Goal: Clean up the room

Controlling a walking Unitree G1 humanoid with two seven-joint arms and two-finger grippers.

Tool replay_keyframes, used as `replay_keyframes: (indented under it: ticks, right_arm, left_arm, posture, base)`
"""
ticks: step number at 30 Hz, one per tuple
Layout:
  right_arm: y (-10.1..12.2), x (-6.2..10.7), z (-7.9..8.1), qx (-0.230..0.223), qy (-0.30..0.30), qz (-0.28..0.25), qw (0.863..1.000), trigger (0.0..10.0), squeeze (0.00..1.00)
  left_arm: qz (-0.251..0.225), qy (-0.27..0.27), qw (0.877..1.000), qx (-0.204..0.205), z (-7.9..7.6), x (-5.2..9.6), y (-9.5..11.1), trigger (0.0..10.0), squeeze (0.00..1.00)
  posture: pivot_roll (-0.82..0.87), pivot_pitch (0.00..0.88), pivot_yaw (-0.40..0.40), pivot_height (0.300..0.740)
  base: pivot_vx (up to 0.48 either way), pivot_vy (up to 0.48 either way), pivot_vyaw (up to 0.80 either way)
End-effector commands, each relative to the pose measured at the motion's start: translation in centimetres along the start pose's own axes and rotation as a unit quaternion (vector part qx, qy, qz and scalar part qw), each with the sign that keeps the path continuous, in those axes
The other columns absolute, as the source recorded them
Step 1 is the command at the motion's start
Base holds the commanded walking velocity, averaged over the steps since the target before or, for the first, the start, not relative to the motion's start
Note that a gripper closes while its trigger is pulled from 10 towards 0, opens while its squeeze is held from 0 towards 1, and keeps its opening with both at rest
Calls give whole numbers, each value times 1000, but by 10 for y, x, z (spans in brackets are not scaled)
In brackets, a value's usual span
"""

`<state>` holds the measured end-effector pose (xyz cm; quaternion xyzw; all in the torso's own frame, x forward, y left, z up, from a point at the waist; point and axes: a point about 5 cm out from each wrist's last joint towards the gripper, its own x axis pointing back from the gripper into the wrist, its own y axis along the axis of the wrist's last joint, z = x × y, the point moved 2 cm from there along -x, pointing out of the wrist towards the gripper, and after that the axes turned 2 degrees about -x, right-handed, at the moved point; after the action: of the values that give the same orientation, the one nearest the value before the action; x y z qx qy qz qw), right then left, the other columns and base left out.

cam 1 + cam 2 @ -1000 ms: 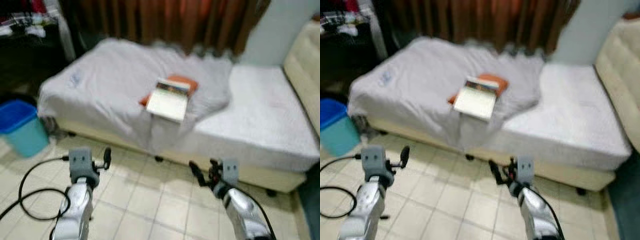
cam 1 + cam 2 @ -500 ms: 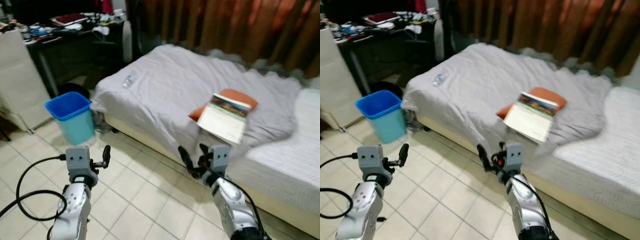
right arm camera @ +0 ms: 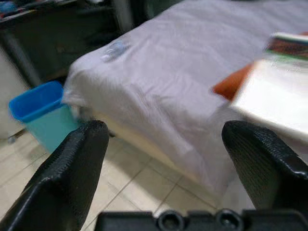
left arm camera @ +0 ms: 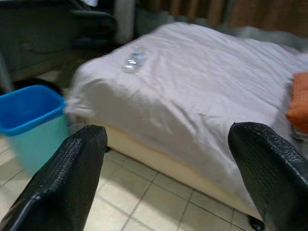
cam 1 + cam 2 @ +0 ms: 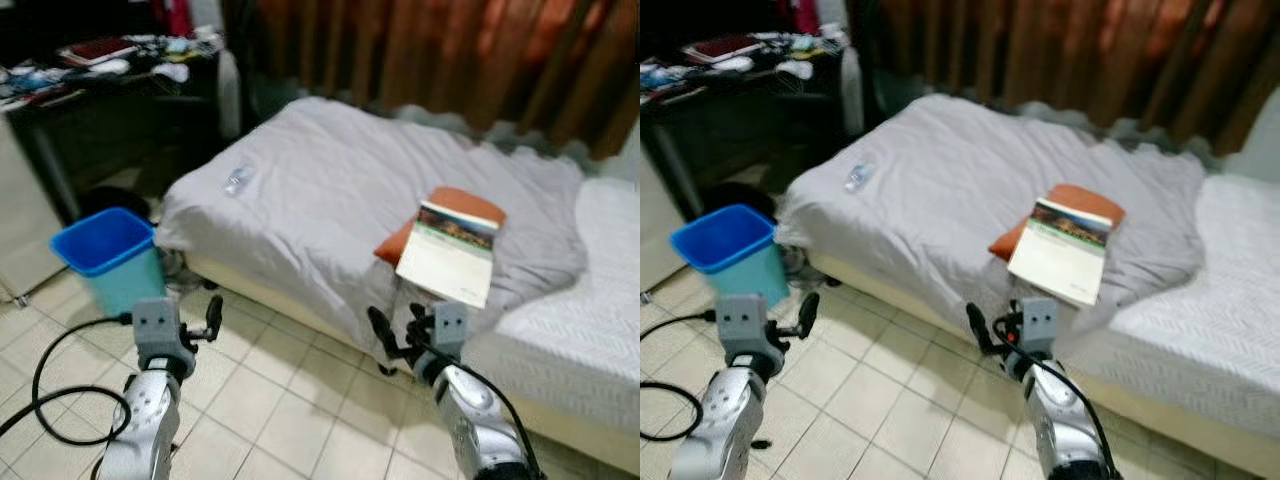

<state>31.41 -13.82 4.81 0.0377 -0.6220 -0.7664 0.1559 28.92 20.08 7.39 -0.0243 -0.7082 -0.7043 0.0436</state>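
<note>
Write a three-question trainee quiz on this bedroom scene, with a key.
1. True or false: the book lies on the floor.
2. Which sits nearest the blue bin? A) book B) plastic bottle C) orange cushion
3. Fill in: both the left gripper and the right gripper are ____ and hold nothing.

Key: 1 false, it lies on the bed, partly on the cushion. 2 B. 3 open.
</note>
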Motion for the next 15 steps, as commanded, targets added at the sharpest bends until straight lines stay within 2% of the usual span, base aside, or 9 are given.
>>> replay_keyframes:
  ticks: [1, 2, 12, 15]
  right_arm:
    - [2, 4, -12, 13, -17, 0, 1000, 10000, 0]
    - [2, 4, -12, 16, -16, -2, 1000, 10000, 0]
    - [1, 4, -13, 19, -19, 2, 1000, 10000, 0]
    - [0, 4, -15, 18, -20, 5, 1000, 10000, 0]
  left_arm:
    - [-11, -16, 1000, 2, -11, -4, 6, 10000, 0]
    - [-11, -16, 1000, 1, -12, -4, 6, 10000, 0]
    - [-11, -13, 1000, -1, -10, -3, 6, 10000, 0]
    - [-13, -13, 1000, 2, -11, -3, 6, 10000, 0]
  posture:
    - [142, 0, -39, 740]
    - [143, 0, -40, 740]
    - [150, 0, -42, 740]
    - [153, 0, -45, 740]
  base:
    - [458, 0, -800]
    - [458, 0, -800]
    - [458, 0, 0]
    - [321, 355, 0]
